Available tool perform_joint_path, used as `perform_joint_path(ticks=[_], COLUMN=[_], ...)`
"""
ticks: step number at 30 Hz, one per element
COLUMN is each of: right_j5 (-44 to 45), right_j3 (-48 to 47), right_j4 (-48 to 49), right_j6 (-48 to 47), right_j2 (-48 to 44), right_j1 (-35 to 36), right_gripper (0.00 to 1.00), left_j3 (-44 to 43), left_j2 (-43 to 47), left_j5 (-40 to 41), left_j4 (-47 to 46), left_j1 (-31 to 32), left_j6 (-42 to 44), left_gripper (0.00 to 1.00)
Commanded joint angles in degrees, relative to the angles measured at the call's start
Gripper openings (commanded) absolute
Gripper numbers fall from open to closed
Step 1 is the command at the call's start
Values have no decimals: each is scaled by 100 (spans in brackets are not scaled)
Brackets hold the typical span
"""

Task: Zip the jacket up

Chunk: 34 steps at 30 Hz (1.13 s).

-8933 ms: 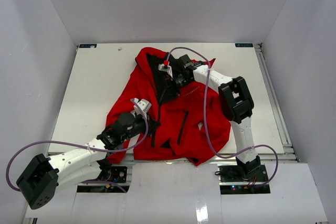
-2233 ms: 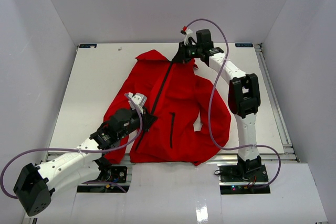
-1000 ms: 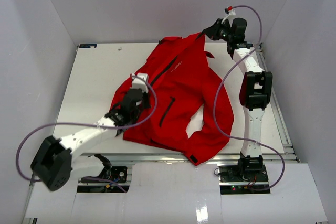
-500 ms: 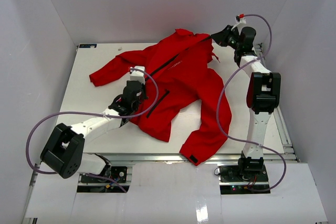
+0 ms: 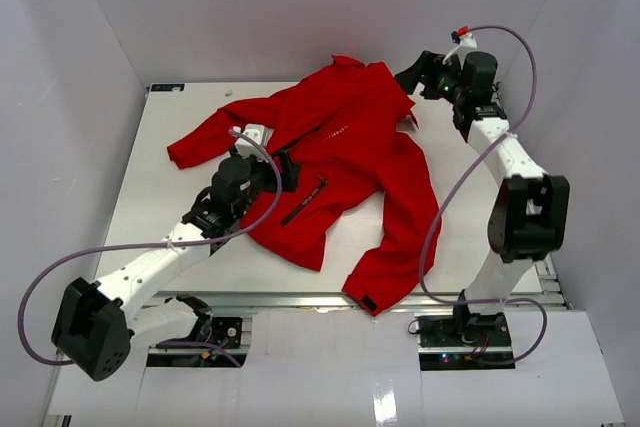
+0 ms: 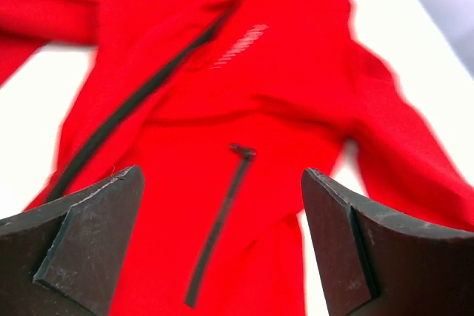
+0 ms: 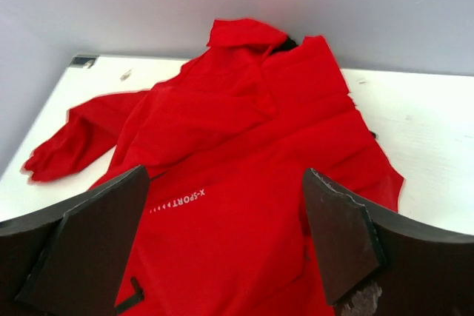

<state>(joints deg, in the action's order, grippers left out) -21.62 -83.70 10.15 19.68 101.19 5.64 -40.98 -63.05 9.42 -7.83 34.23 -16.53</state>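
The red jacket point(image 5: 345, 162) lies front up across the table, collar toward the back wall, one sleeve stretched left. In the left wrist view its dark front zipper point(image 6: 141, 101) runs as a single closed line, with white chest lettering point(image 6: 238, 44) and a pocket zip point(image 6: 218, 223) beside it. My left gripper point(image 5: 287, 171) hovers open over the jacket's lower front point(image 6: 222, 183), nothing between its fingers point(image 6: 89, 238). My right gripper point(image 5: 408, 75) stands open just off the collar side, looking down on the jacket point(image 7: 244, 146) and its lettering point(image 7: 178, 200). Its fingers point(image 7: 344, 238) hold nothing.
White walls close in the white table point(image 5: 170, 217) on three sides. A metal rail point(image 5: 525, 197) runs along the right edge. One jacket sleeve reaches the near edge, its cuff point(image 5: 368, 303) hanging over it. Purple cables loop off both arms.
Both grippers have opened and let go of the jacket, which has settled flat with its left sleeve spread out. The left gripper has drawn back slightly; the right arm has swung outward.
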Motion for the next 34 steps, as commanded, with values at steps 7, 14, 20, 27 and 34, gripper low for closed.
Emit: perform_joint_path(ticks=[7, 14, 20, 27, 34], right_j5=[3496, 3971, 4269, 4433, 4413], right_j3=[2984, 4263, 4573, 4756, 4773], right_j4=[-1519, -1539, -1660, -1770, -1810], right_j6=[54, 376, 192, 89, 50], right_j2=[-3435, -5081, -6138, -6639, -6772], right_j1=[3010, 3605, 3658, 3662, 3655], right_gripper=[90, 90, 90, 90, 90], left_j3=[131, 1345, 1746, 2031, 1960], left_j2=[824, 1664, 2269, 2660, 2547], left_j5=[-636, -517, -445, -479, -332], left_j4=[197, -975, -1223, -1482, -1379], left_j1=[1440, 1642, 1645, 1650, 1648], left_j6=[174, 286, 481, 400, 509], left_gripper=[98, 98, 98, 98, 98])
